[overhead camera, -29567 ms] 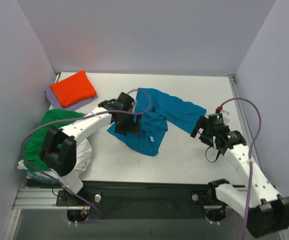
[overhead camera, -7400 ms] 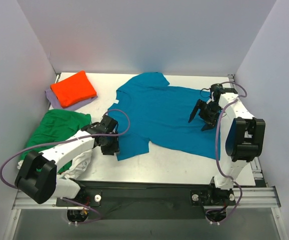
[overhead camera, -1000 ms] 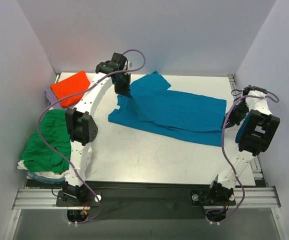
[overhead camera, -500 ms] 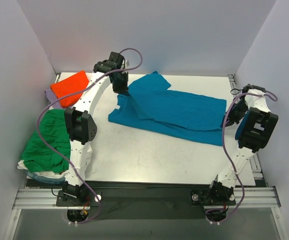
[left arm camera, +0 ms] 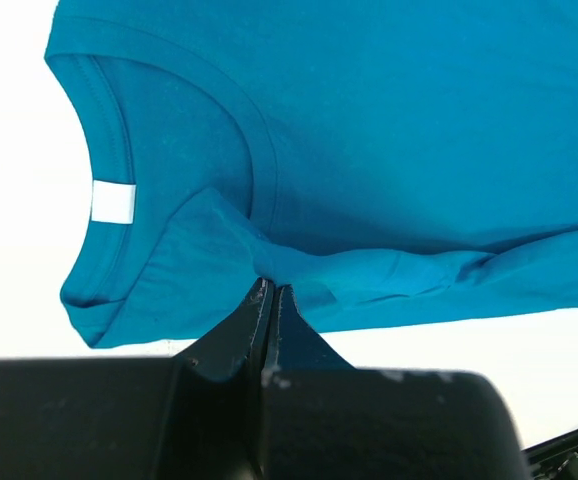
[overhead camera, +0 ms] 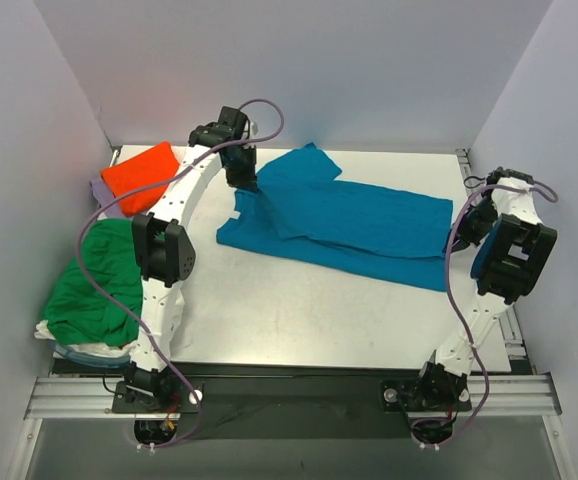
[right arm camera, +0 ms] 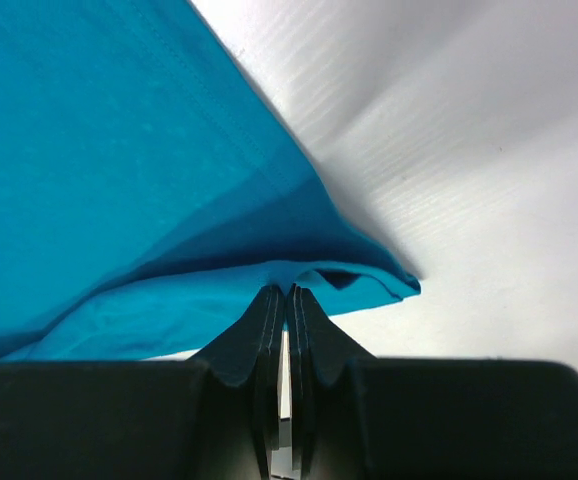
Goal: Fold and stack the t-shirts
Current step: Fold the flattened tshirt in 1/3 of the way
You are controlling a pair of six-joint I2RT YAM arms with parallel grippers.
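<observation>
The teal-blue t-shirt [overhead camera: 354, 228] lies stretched across the table, folded lengthwise, one sleeve pointing to the back. My left gripper [overhead camera: 241, 178] is shut on its cloth near the collar; in the left wrist view the pinched fold [left arm camera: 269, 262] sits at the fingertips [left arm camera: 271, 287], beside the white label [left arm camera: 113, 202]. My right gripper [overhead camera: 466, 228] is shut on the shirt's far right edge; the right wrist view shows the hem [right arm camera: 299, 270] pinched between the pads. An orange t-shirt [overhead camera: 145, 177] lies folded on a lavender one [overhead camera: 105, 192] at the back left. A green t-shirt [overhead camera: 97, 280] lies bunched over a white one [overhead camera: 57, 334].
Walls enclose the table on three sides. The metal rail [overhead camera: 269, 385] with both arm bases runs along the near edge. Purple cables [overhead camera: 89, 230] loop off both arms. The right arm stands close to the right wall.
The left gripper has moved a long way, pulling the collar end a little tauter. The right arm has also moved a long way. Both grips hold.
</observation>
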